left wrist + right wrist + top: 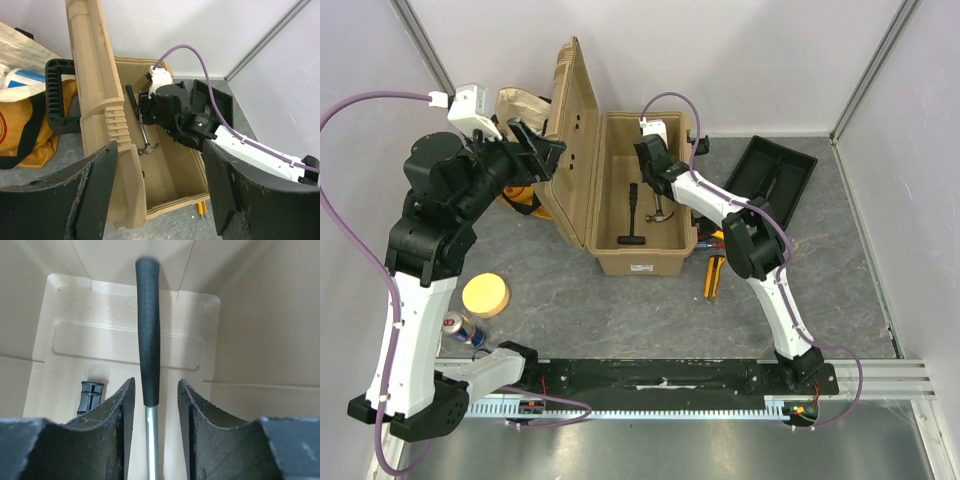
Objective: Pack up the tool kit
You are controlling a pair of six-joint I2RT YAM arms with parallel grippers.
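Observation:
The tan ribbed toolbox [640, 262] stands open, its lid [572, 140] swung up to the left. A hammer [662, 212] with a black grip and metal shaft lies on the box floor beside another black-handled tool [632, 215]. My right gripper [658, 183] is down inside the box, open, its fingers either side of the hammer's handle [148, 340] with gaps on both sides. My left gripper [545, 150] is open and empty, hovering over the lid by its black handle [57, 95]. In the left wrist view the lid's edge [122, 165] lies between the fingers [97, 185].
A black inner tray [775, 175] lies right of the box. Yellow and red-handled tools [712, 262] lie on the table by the box's front right corner. An orange-yellow cloth bag [520, 195] sits behind the lid. A yellow disc [485, 295] and a can [465, 328] lie front left.

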